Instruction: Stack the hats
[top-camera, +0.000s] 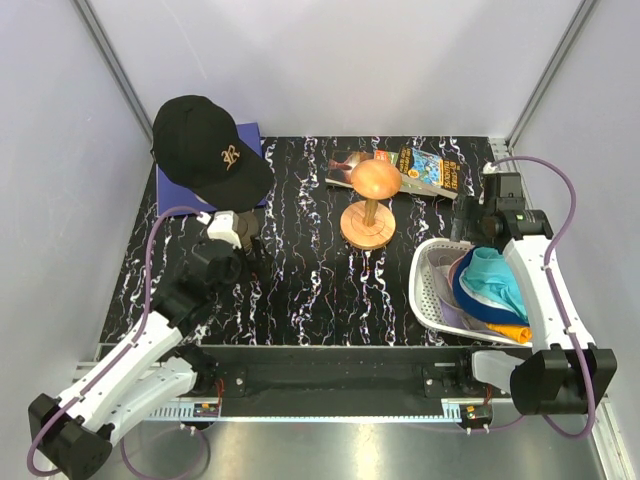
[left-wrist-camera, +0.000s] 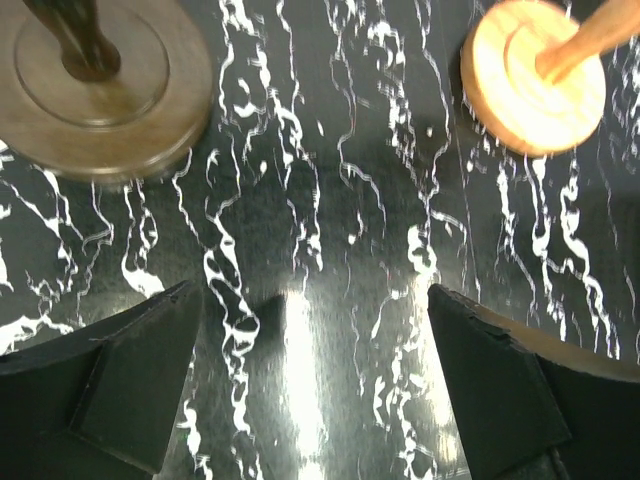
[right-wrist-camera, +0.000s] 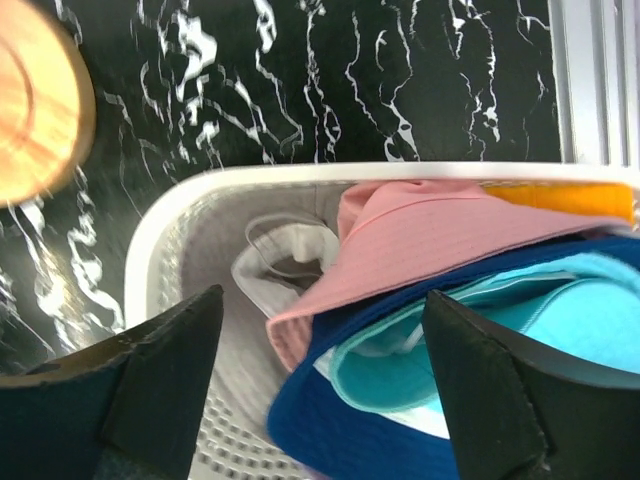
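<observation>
Left pincer gapes empty over the black marbled surface; right pincer hangs spread wide above the pink fabric hat.

- White-shelled left arm: glossy white plastic links, black joint housings between them.
- Its black left base block: chunky, rounded, at the near-left corner.
- White-shelled right arm: same build, with a black right base block at the near right.
- Thin mauve left cable: runs outside the left arm.
- Thin mauve right cable: same type, on the right arm.
- White left wrist block: sits ahead of a black motor housing.
- Left gripper: two matte black wedge-shaped fingers, flat faceted faces.
- Right gripper: identical matte black fingers.
</observation>
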